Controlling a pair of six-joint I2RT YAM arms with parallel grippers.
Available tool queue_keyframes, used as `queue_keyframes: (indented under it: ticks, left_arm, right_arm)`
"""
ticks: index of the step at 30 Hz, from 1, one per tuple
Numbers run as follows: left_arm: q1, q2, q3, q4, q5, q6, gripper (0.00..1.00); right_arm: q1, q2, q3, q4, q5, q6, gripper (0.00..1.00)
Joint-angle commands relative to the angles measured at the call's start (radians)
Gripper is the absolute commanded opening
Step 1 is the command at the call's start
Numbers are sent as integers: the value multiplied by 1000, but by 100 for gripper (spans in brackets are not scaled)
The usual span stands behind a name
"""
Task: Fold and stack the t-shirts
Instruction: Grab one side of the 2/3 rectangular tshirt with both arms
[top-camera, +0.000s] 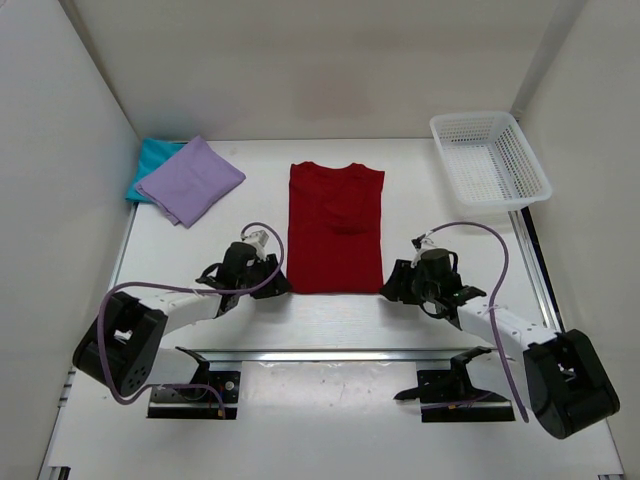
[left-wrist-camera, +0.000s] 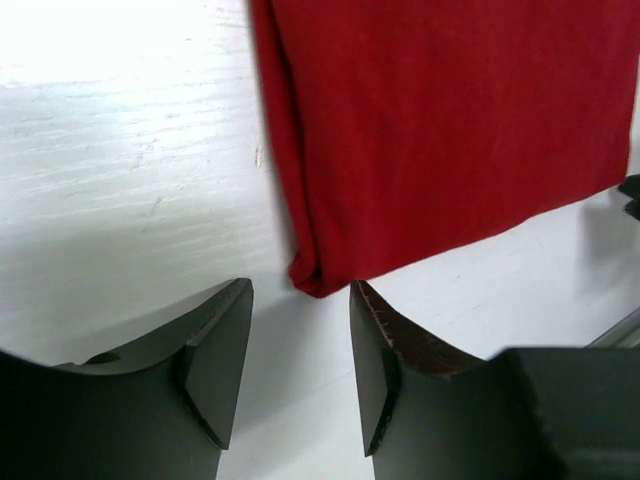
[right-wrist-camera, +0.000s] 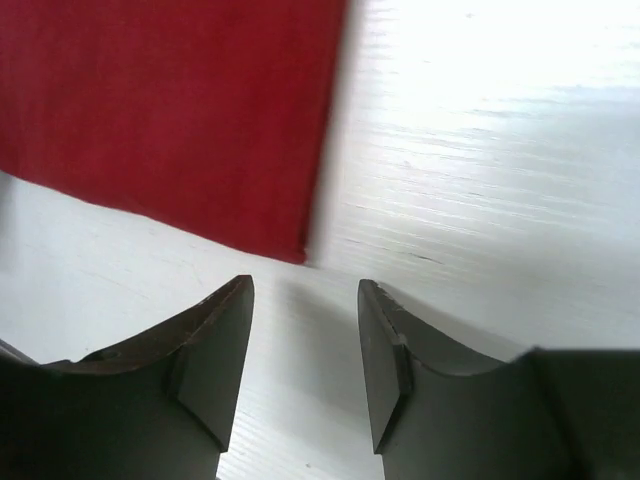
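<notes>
Left gripper (left-wrist-camera: 300, 300): jaws apart, holding nothing, just off the near left corner of the dark red t-shirt (top-camera: 336, 225).
Right gripper (right-wrist-camera: 305, 290): jaws apart, empty, just off its near right corner.
Dark red t-shirt: sleeves folded in, flat at mid-table.
Lavender t-shirt (top-camera: 190, 180): folded, far left, partly covering the teal t-shirt (top-camera: 148, 165).
White mesh basket (top-camera: 475, 117): far right.

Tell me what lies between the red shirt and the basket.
Nothing does. The top view shows only bare table between the red shirt and the basket.
</notes>
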Motion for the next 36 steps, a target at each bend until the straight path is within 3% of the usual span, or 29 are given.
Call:
queue_keyframes:
  ticks: [1, 4, 7, 10, 14, 18, 22, 27, 32, 36]
  left_arm:
    - [-5, 32, 7, -1, -18, 20, 53]
    - [-17, 62, -1, 25, -9, 5, 49]
    - [-17, 86, 4, 42, -11, -9, 45]
    - [-28, 103, 11, 49, -14, -18, 33]
    - [-13, 120, 16, 80, 2, -44, 15]
    - [-33, 89, 25, 39, 3, -41, 0]
    - [-34, 14, -15, 2, 28, -44, 0]
    - [-60, -185, -111, -110, 32, -40, 0]
    - [-146, -473, -165, -393, 25, -66, 0]
    - [-145, -667, -135, -539, 64, -132, 0]
  right_arm:
    - [-22, 20, -10, 71, -71, 20, 45]
    - [-42, 85, -17, 146, -152, 27, 45]
    - [-33, 142, -10, 197, -140, 38, 43]
    - [-48, 184, -2, 239, -146, 50, 30]
    - [-68, 225, 4, 290, -166, 78, 0]
    - [-7, 198, 33, 220, -123, 57, 0]
    - [67, 66, -37, 155, -40, 101, 0]
    - [200, -219, -152, -7, 74, 207, 1]
    - [384, -495, -171, -248, 153, 343, 0]
    - [521, -551, -105, -366, 231, 403, 0]
